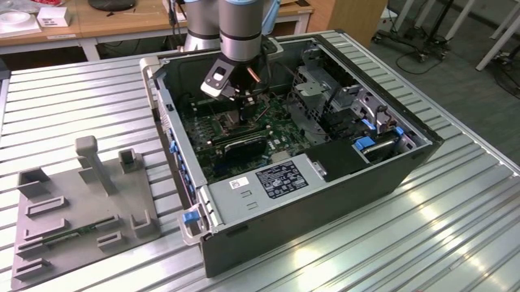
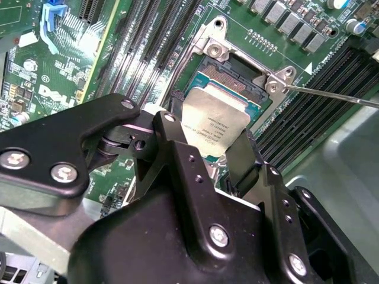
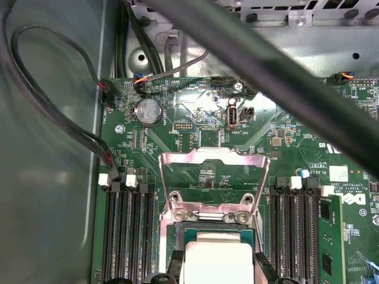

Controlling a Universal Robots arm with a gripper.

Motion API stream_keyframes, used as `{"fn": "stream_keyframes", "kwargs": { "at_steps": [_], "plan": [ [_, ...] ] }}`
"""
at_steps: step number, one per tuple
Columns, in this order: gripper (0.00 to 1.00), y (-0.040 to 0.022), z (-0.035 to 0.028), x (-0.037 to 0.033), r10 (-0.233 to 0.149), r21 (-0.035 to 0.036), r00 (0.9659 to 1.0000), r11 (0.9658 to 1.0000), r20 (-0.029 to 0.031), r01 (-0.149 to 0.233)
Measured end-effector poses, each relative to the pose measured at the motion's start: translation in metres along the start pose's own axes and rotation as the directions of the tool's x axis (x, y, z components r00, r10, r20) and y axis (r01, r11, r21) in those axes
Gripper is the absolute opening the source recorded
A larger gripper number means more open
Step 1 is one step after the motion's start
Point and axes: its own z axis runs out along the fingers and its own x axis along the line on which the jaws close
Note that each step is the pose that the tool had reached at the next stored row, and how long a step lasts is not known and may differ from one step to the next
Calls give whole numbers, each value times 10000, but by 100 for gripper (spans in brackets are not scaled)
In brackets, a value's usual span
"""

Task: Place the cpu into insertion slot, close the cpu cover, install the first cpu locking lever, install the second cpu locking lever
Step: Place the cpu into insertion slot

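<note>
1. The gripper (image 2: 208,141) is reaching down into the open computer case (image 1: 341,182); its black fingers (image 3: 175,265) are pressing on two opposite edges of the cpu (image 2: 216,118), so it is clamping the chip, not standing open.
2. The cpu is hanging over the near part of the insertion slot (image 2: 230,76), toward the middle of the motherboard (image 3: 195,118); a strip of tan pin field is showing past its far edge; I cannot tell whether it is touching the frame.
3. The chip is lying flat, or nearly so, with its metal top facing up toward the wrist; it is close to square, so no long axis is standing out; its edges are running parallel to the slot's frame.
4. In my judgement the placing is going best if the chip is kept level, squared to the frame's corners and lowered straight; sliding it sideways is risking the pins.
5. Beyond the slot the cpu cover (image 3: 183,158) is standing swung open on its hinge; a thin lever rod (image 2: 331,94) is reaching away from the slot's corner, apparently unhooked.
6. Memory slots (image 3: 127,231) are flanking the slot on both sides; farther out, the case is lying on a slatted metal table (image 1: 81,97).
</note>
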Motion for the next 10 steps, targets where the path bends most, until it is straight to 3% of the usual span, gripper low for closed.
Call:
{"fn": "stream_keyframes", "kwargs": {
  "at_steps": [10],
  "plan": [
    [54,-1,21,0,32,0,10000,10000,2,-32]
  ]
}}
